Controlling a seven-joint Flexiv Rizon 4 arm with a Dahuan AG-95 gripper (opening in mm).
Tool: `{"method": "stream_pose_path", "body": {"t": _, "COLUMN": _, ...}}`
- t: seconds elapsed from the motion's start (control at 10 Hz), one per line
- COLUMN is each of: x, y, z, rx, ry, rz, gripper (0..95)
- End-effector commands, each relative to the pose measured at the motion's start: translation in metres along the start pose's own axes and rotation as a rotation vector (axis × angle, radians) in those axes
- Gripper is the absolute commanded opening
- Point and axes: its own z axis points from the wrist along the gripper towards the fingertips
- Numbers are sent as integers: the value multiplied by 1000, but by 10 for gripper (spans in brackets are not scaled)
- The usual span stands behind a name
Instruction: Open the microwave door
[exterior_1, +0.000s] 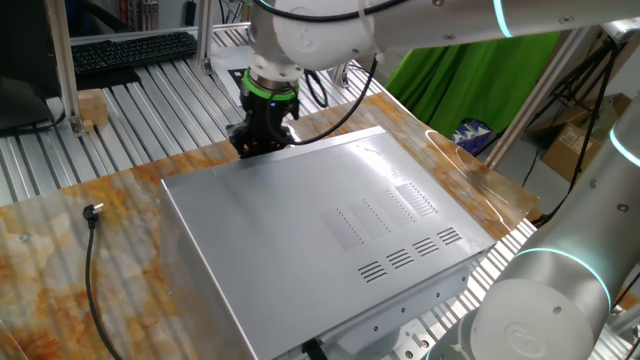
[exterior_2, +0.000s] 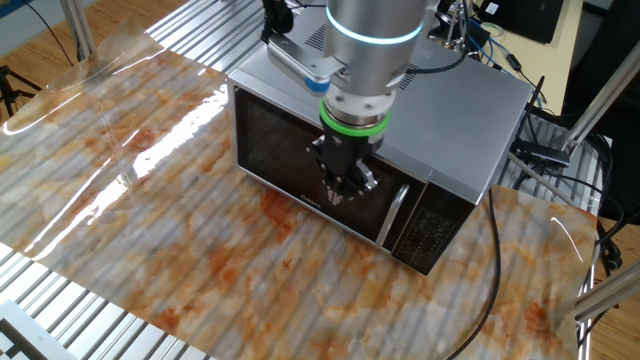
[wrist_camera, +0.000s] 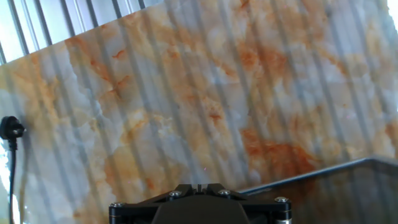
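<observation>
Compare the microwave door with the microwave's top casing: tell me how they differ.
The microwave door is a dark, glossy front face, standing upright; the top casing is pale matte silver and lies flat. The door carries a vertical silver handle; the casing carries rows of vent slots instead. The tool hangs in front of the door, not over the casing. Both are flat rectangular panels of the same box.

Place: a robotics lab or test bench, not a home kitchen.
Table (exterior_2: 90, 300): ribbed aluminium rails, covered by a marble-patterned sheet (exterior_2: 180, 230) under clear film.
Frame: bare aluminium posts (exterior_1: 62, 60) stand around the bench.
Backdrop: a green cloth (exterior_1: 470, 75) hangs behind the bench.
Desk gear: a black keyboard (exterior_1: 135, 50) and a monitor (exterior_2: 520, 15) sit nearby.
Storage: cardboard boxes (exterior_1: 580, 135) on the floor.
Wiring: loose black cables (exterior_2: 490, 260) run across the table.
</observation>
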Motion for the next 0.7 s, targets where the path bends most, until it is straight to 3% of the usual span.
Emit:
{"method": "stream_pose_path", "body": {"t": 0.1, "x": 3, "y": 7, "z": 0, "rx": -1, "ry": 0, "rz": 13, "gripper": 0}}
{"method": "stream_pose_path", "body": {"t": 0.7, "x": 6, "y": 17, "z": 3, "rx": -3, "ry": 3, "rz": 28, "gripper": 0}}
